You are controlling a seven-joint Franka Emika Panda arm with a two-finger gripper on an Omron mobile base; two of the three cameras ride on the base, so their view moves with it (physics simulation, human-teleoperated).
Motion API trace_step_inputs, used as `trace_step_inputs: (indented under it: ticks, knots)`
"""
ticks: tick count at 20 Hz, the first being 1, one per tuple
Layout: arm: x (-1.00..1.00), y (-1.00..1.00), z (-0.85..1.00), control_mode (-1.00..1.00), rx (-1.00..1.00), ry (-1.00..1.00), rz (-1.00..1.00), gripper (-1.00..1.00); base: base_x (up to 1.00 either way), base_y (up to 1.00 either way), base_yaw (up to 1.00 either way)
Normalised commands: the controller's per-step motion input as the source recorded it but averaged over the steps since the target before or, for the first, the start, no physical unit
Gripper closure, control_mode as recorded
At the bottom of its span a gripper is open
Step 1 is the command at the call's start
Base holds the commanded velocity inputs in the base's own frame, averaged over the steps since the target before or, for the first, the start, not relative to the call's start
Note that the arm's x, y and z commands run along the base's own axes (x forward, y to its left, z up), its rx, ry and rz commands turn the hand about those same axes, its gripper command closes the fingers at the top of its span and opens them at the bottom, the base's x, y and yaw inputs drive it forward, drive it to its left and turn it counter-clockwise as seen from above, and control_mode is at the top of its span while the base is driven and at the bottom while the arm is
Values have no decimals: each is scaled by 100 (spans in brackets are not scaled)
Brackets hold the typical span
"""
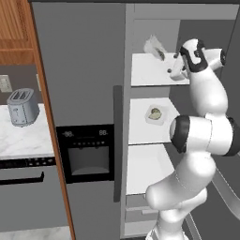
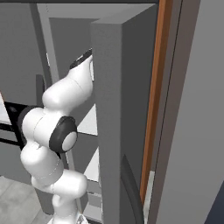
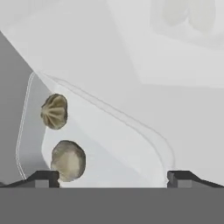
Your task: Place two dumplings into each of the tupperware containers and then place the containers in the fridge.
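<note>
The jaws are wide open. In the hand view the two dark finger tips [image 3: 43,177] stand far apart at the bottom, one at the left and one at the right, and they hold nothing. The gripper [image 3: 113,177] sits just in front of a clear tupperware container [image 3: 131,131]. The left finger tip is right beside the lower dumpling [image 3: 68,159], but it is hard to say if they touch.

That container lies on the top shelf [image 1: 147,75] of the open fridge [image 1: 79,70]. It has two dumplings in it, near its left wall in the hand view. The upper dumpling [image 3: 54,111] shows its folds well. The lower one is partly cut off by the finger tip.

In the left base view the arm [image 1: 206,89] reaches up to the top shelf. The hand covers the right end of that shelf, so the jaws are hard to see there. A see-through shape [image 1: 154,47] stands tilted near the back of the top shelf (it looks like the container, but it is too faint to be sure).

The second container [image 1: 155,114] rests on the middle shelf [image 1: 140,131], near its middle. Something olive-tan lies in it, too small to count.

In the right base view the fridge door [image 2: 120,109] hides the shelves and the hand.

A silver toaster [image 1: 22,107] sits on the marble table [image 1: 23,140] left of the fridge.
</note>
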Motion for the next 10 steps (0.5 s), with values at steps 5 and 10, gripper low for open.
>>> trace_step_inputs:
  ticks: [5, 10]
  knots:
    - [14, 41, 39, -100, -5, -10, 14, -100, 0, 0, 0]
    - [10, 6, 76, -100, -33, -1, 5, -100, 0, 0, 0]
